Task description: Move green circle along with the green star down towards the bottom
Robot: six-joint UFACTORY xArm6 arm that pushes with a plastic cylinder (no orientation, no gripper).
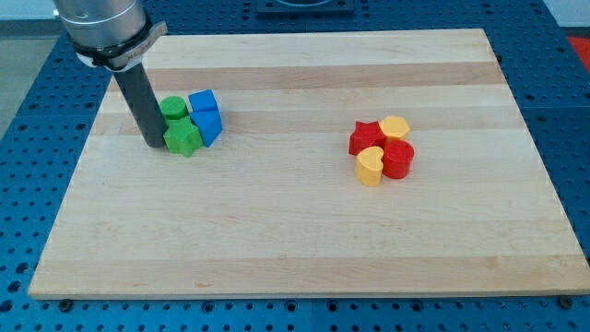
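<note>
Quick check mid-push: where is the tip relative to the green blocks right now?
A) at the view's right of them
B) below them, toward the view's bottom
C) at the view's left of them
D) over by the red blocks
C: my tip sits just at the view's left of the green star and green circle.

One raised camera looks obliquely down across the whole wooden board (304, 240).

Pale smooth wooden board (304, 249), matt dark rod, perforated blue metal table (567, 111)
</note>
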